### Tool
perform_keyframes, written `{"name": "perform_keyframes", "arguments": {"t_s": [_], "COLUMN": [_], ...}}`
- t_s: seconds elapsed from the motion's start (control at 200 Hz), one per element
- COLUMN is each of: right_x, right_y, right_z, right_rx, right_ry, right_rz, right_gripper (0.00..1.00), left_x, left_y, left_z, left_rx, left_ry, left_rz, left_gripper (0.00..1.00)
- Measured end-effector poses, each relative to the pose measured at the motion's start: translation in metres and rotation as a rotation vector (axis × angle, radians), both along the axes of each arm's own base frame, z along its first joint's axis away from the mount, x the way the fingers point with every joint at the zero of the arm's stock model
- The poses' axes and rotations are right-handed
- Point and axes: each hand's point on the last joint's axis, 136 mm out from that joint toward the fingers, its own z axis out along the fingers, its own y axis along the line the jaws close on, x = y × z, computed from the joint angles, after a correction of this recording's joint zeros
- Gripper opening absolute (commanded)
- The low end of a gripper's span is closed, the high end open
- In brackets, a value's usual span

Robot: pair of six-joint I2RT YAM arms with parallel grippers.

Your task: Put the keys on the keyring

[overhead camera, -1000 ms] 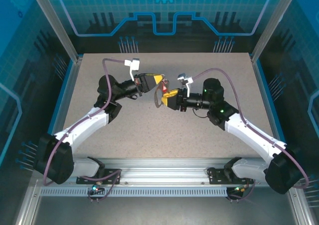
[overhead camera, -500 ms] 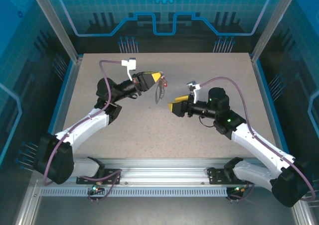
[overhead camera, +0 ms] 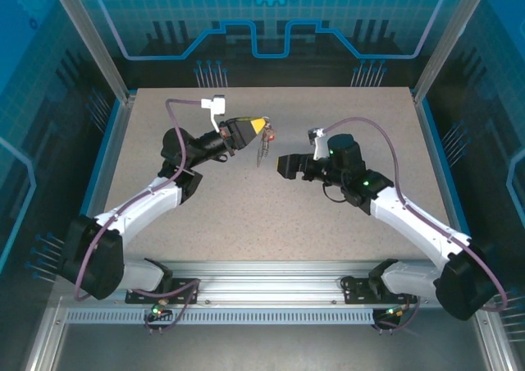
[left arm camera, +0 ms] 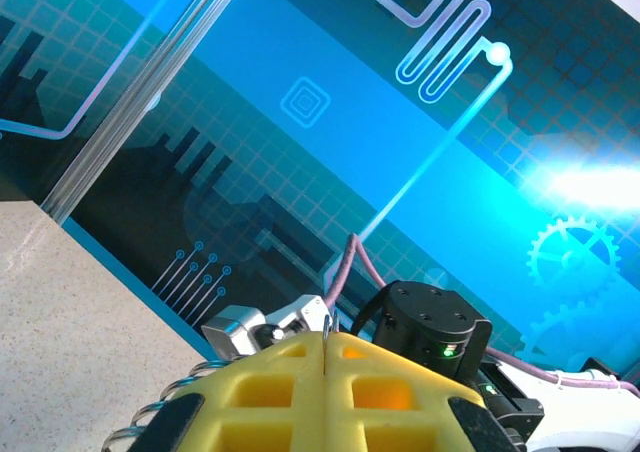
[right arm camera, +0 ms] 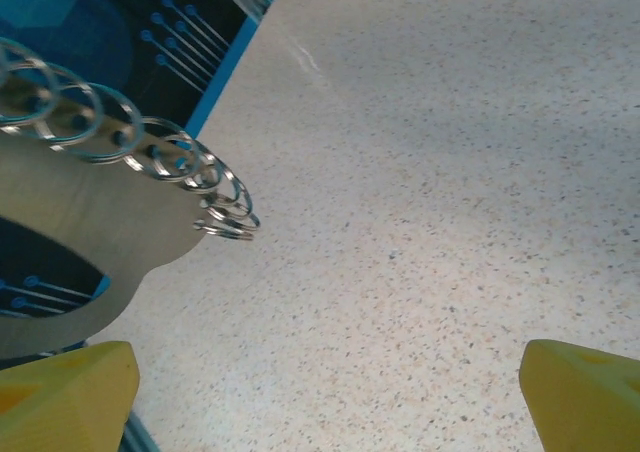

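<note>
My left gripper (overhead camera: pixel 261 125), jaws pressed together, pinches the keyring (overhead camera: pixel 263 148), which dangles upper-centre in the top view. My right gripper (overhead camera: pixel 284 166) gapes empty just right of it. I judge a jolt could swing the loop or slip it from that thin pinch.

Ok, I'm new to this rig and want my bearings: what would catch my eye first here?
The left tool, shut, holds the keyring dangling above the table. Just right of it the right tool gapes open, its wrist camera catching the silvery chain of rings close up.
</note>
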Motion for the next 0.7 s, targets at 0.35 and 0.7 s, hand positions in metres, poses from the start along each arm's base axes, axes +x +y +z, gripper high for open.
{"name": "perform_keyframes", "arguments": {"t_s": [0.35,0.7], "right_x": [0.014,0.015], "right_y": [-0.024,-0.04], "right_z": [-0.006,-0.004], "right_rx": [-0.051,-0.054], "right_ry": [0.012,0.044], "right_rz": [-0.14,-0.185], "right_gripper": [1.0,0.95], "left_x": [0.011,0.023], "left_y": [-0.004,-0.002], "left_z": [-0.017,-0.021], "left_rx": [0.019,0.05], "left_ry": [0.038,0.04], "left_rz": [0.004,0.065], "left_gripper": [0.0,0.0]}}
